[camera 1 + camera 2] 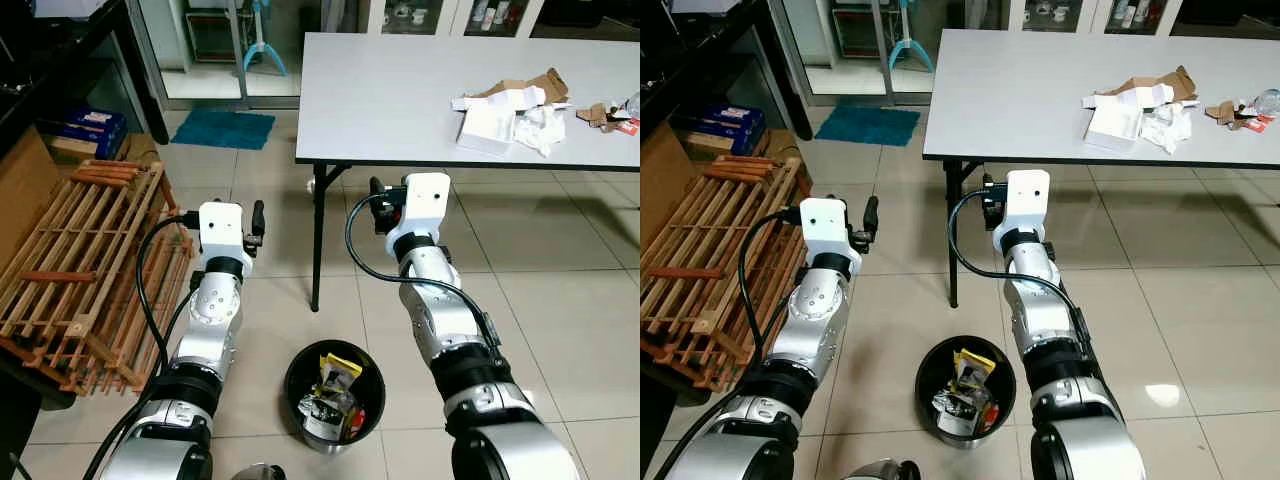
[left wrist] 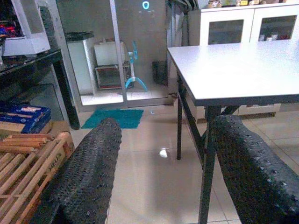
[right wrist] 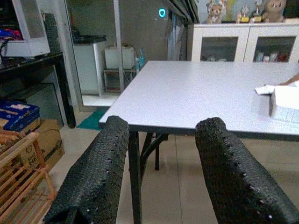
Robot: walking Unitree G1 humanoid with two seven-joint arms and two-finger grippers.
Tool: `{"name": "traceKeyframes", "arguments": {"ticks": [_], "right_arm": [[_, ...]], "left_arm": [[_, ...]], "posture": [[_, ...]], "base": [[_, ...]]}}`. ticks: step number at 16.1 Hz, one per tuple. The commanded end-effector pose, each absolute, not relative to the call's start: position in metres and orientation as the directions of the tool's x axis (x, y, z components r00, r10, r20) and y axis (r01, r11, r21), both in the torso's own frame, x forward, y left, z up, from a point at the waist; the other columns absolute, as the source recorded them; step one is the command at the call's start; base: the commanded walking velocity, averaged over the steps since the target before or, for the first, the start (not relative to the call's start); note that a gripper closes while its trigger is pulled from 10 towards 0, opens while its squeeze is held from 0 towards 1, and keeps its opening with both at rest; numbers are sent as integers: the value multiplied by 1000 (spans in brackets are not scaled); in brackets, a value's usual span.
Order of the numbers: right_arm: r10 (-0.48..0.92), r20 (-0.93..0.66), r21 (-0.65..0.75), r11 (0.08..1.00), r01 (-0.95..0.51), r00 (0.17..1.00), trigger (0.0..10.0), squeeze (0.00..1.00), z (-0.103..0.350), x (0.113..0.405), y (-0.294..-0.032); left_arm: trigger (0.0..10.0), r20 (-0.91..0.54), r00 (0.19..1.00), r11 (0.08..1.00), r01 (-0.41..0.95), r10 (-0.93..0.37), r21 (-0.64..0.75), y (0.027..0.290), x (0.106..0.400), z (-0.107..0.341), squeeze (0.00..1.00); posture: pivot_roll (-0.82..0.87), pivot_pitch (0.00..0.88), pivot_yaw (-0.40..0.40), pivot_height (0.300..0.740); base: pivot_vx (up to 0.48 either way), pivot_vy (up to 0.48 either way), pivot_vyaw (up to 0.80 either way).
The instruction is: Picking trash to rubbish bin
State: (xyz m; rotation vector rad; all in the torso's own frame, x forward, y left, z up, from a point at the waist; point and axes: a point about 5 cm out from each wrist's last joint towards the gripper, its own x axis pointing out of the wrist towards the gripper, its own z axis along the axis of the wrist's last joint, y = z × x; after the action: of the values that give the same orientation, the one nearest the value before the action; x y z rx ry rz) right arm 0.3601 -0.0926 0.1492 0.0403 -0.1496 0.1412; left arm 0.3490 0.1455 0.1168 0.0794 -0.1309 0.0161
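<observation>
Trash lies on the grey table [image 1: 390, 90] at its far right: a white box [image 1: 487, 128], crumpled white paper [image 1: 541, 128] and torn cardboard [image 1: 530, 84]. On the floor between my arms stands a black rubbish bin [image 1: 289, 385] holding wrappers. My left gripper [image 1: 257, 212] is raised in front of me, open and empty, left of the table leg [image 1: 316, 235]. Open and empty too, my right gripper [image 1: 377, 187] is held up at the table's near edge. The right wrist view looks across the tabletop toward the white box [image 3: 285, 105].
A wooden slatted rack [image 1: 85, 260] leans at the left beside a cardboard box. A teal mat [image 1: 225, 128] lies before a glass door, with blue boxes [image 1: 92, 124] under a black desk. Tiled floor surrounds the bin.
</observation>
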Motion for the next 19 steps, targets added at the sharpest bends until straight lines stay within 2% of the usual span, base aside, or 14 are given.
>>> {"name": "traceKeyframes", "arguments": {"ticks": [1, 5, 19], "right_arm": [[142, 157, 18, 989, -147, 977, 10000, 0, 153, 359, -91], [139, 146, 18, 990, -143, 979, 10000, 0, 150, 358, -92], [182, 110, -18, 983, -181, 977, 10000, 0, 144, 352, -81]], "left_arm": [[10000, 130, 991, 996, 4, -15, 88, 140, 349, 119, 0], [10000, 115, 993, 996, 26, -35, 83, 131, 347, 116, 0], [10000, 93, 994, 994, 48, -57, 97, 129, 347, 114, 0]], "posture": [[17, 27, 33, 740], [20, 22, 35, 740], [13, 0, 56, 740]], "base": [[0, -240, 0], [0, -263, 0], [0, -285, 0]]}}
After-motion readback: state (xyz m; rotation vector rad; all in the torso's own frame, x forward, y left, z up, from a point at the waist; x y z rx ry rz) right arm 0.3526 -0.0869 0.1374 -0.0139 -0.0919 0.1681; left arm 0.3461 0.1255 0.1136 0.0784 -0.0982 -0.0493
